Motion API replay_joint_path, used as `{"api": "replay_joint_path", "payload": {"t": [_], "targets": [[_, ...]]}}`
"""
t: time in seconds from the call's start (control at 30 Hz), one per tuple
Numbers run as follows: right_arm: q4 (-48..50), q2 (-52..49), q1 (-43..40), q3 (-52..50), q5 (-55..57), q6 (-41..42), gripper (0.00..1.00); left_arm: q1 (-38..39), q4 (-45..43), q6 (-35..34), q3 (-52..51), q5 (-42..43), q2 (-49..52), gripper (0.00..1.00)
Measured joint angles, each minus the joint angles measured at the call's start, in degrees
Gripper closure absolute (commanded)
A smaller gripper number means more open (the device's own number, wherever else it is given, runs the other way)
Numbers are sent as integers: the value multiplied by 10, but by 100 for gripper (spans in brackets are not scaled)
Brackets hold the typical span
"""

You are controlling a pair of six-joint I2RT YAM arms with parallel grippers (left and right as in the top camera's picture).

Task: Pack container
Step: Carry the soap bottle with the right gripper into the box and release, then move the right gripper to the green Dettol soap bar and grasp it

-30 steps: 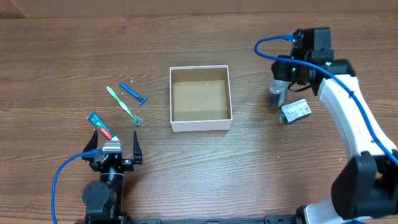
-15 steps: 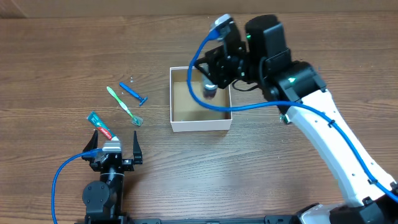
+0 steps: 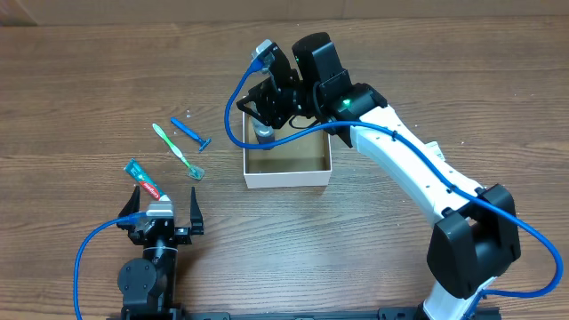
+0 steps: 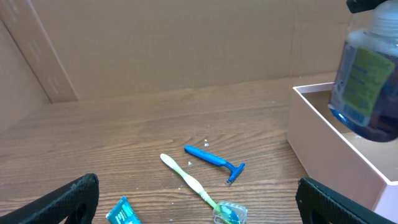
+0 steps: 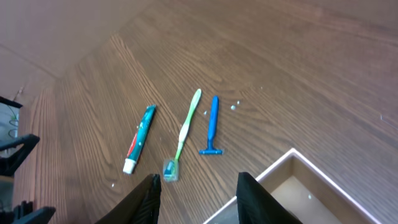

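At the middle of the brown wooden desk (image 3: 89,71) sits the container (image 3: 286,177), a shallow, square, open-top box with thin white walls and a plain tan cardboard floor. The right end effector (image 3: 264,124) hangs over its far-left corner, clamped on a clear bottle (image 3: 263,133). The left wrist view shows what the overhead hides: the bottle is tilted, hangs by its top, holds dark liquid and carries a greenish label. The right wrist view shows only two dark fingertips and none of the bottle. Left of the container, apart from one another, lie a blue razor (image 3: 191,133), a green toothbrush (image 3: 176,151) and a teal-and-red toothpaste tube (image 3: 142,180). The left end effector (image 3: 165,213) rests at the near left, spread wide and empty.
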State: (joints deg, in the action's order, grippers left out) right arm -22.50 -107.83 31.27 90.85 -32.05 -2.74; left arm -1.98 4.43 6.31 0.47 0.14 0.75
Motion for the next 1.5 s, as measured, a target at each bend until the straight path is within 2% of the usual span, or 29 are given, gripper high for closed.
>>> {"api": "replay_joint_path", "payload": {"t": [0.3, 0.63, 0.67, 0.7, 0.87, 0.93, 0.97, 1.2, 1.33, 1.43, 1.5], "targets": [[104, -85, 0, 0, -5, -1, 96, 0, 0, 0, 0, 0, 0, 0], [139, -125, 0, 0, 19, 0, 94, 0, 0, 0, 0, 0, 0, 0], [139, -127, 0, 0, 23, 0, 72, 0, 0, 0, 0, 0, 0, 0], [141, -127, 0, 0, 25, 0, 55, 0, 0, 0, 0, 0, 0, 0], [159, -127, 0, 0, 31, -2, 29, 0, 0, 0, 0, 0, 0, 0], [166, -127, 0, 1, 30, -3, 6, 0, 0, 0, 0, 0, 0, 0], [168, -127, 0, 1, 30, -2, 0, 0, 0, 0, 0, 0, 0, 0], [179, -127, -2, 1, 73, 7, 0, 0, 0, 0, 0, 0, 0, 0], [185, -127, -30, 9, 81, 26, 0, 0, 0, 0, 0, 0, 0, 0], [130, -127, -92, 60, 47, 54, 0, 0, 0, 0, 0, 0, 0, 0], [28, -124, -138, 122, 18, 64, 0, 0, 0, 0, 0, 0, 0, 0]]}}
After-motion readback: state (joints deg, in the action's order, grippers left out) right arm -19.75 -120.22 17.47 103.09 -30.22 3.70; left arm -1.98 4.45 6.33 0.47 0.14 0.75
